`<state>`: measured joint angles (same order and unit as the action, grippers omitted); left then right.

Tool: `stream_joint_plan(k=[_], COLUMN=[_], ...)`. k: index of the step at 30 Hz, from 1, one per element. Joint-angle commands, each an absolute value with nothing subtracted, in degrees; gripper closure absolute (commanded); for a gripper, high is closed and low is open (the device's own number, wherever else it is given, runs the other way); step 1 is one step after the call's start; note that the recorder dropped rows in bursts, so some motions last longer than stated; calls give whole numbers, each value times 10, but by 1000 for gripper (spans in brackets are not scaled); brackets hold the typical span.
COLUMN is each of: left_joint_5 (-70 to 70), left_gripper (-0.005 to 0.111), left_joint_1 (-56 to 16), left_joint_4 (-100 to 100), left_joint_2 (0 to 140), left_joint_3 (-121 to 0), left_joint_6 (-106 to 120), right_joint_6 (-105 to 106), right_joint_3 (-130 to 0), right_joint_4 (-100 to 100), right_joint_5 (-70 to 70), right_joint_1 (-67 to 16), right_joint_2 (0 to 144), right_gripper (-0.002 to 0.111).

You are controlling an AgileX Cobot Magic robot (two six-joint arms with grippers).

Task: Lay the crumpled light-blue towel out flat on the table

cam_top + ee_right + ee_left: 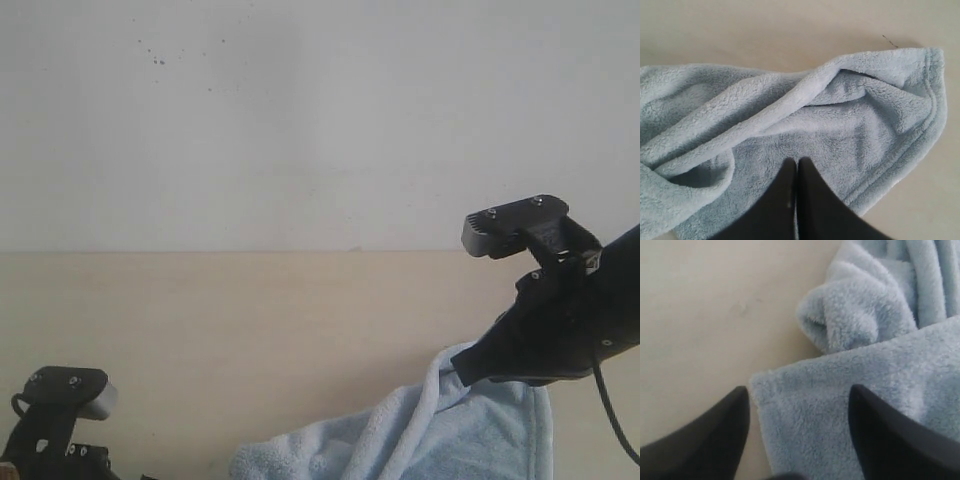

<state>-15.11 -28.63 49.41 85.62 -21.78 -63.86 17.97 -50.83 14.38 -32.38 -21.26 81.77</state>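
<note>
The table (200, 320) was a plain, smooth cream surface that ran back to a white wall (300, 120); the wall was bare but for a few dark specks (155, 58) high on its left side. The towel (430, 430) lay on the near right part of the table, rumpled into long folds, with its near edge cut off by the exterior view. One hemmed corner (935, 55) lay flat on the wood.

The right gripper (796, 162) was over the right-hand part of the cloth. Its fingers were pressed together with their tips well above the cloth. The left gripper (797, 390) hung with its fingers apart, straddling a towel edge, one over bare table and one over cloth.
</note>
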Motion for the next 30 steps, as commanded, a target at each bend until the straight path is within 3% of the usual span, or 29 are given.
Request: stream_joint_plan(k=[1,9,30], left_joint_5=[-182,-205,-245], left_gripper=[48,48,52], left_joint_1=[-285,-285,-285], left_joint_4=[473,368,374], left_joint_2=[908,965,1037], left_joint_3=[-220,-220,-244], left_joint_6=[-626,-512,-516], right_joint_6=[188,190,194], right_joint_3=[-507,-507,-507], right_joint_4=[153,154,157], right_joint_5=[-329,-332,-333], right_joint_1=[-212,-212,-212], right_joint_2=[811,811,811], right_gripper=[108,108,108])
